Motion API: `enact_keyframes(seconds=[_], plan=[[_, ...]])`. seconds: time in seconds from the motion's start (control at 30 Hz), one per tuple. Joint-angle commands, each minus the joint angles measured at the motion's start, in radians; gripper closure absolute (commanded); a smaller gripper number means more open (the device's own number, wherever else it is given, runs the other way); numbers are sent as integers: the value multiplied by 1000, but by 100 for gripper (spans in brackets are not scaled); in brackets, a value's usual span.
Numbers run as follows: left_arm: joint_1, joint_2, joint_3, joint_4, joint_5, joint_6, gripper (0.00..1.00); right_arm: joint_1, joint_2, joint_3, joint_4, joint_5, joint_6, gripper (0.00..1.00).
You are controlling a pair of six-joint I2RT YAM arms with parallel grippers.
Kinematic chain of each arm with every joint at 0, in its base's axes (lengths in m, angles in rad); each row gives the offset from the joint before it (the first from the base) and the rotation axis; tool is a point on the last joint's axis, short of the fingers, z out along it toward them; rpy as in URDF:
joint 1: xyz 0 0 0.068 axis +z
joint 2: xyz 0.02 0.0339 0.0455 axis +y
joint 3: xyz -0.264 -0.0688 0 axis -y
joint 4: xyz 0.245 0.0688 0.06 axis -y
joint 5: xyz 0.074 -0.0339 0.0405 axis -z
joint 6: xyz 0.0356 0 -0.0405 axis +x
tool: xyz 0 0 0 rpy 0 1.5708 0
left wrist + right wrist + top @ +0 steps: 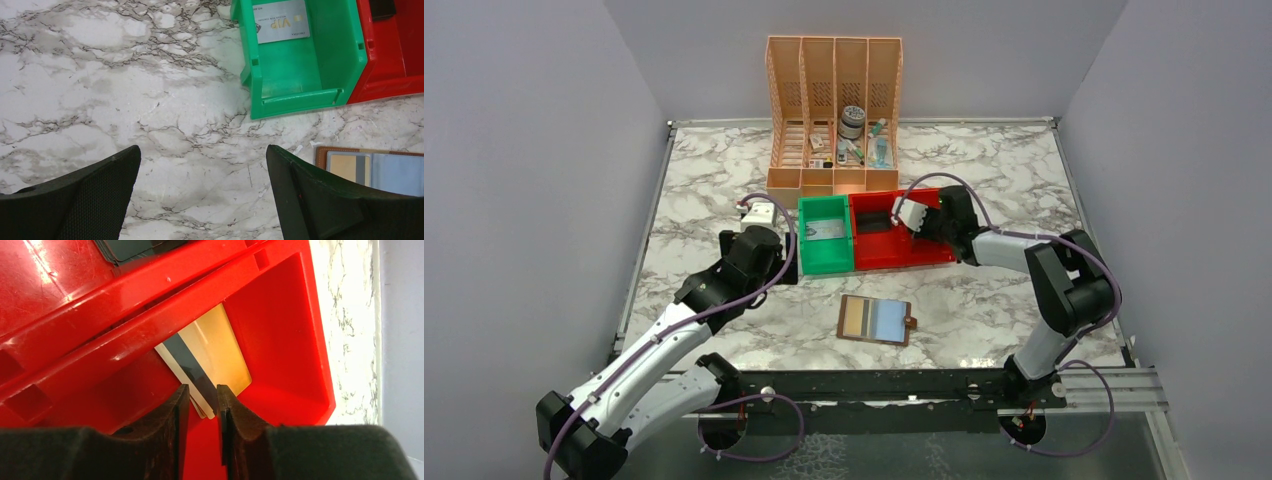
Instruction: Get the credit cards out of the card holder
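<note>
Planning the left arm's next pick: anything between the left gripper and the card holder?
Nothing visible. Only bare table lies between the open left gripper and the card holder; the green bin sits farther back, off that line.

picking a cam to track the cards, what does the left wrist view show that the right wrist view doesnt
Left wrist only: the green bin holding a silver VIP card, an edge of the open card holder with a tan card and a pale blue card in it, and the left gripper wide open over the marble table. Right wrist only: a gold card with a dark stripe inside the red bin, just beyond the right gripper, fingers slightly apart. Both: the red bin and the marble table.
</note>
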State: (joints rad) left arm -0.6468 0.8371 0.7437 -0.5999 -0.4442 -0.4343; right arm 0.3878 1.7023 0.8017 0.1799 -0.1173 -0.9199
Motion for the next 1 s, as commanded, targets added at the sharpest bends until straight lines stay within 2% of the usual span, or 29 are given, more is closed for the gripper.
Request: enact_keyframes(seconds=[0.0,0.13,0.3,0.47,0.53,0.6,0.67,0.83,0.97], plan=[[6,4,-8,14,26,12,1,0,22,25,8,1,25,72],[6,8,-6,15,30,14,1,0,12,31,39,6,94,72],[6,7,-6,15,33,14,1,0,-61,43,85,8,314,69],[6,-1,-7,14,32,15,1,-1,-176,-19,159,70,785,66],[6,0,-7,15,32,16,1,-1,-180,15,56,110,1001,69],[6,1,-6,15,33,16,1,-1,-142,107,-131,110,1132,73],[6,3,-4,15,37,17,1,0,-88,189,-275,105,1204,75],[6,0,-6,16,42,20,1,0,-119,111,-189,118,1319,77],[7,9,-6,19,53,24,1,0,-58,184,-313,151,1314,87]])
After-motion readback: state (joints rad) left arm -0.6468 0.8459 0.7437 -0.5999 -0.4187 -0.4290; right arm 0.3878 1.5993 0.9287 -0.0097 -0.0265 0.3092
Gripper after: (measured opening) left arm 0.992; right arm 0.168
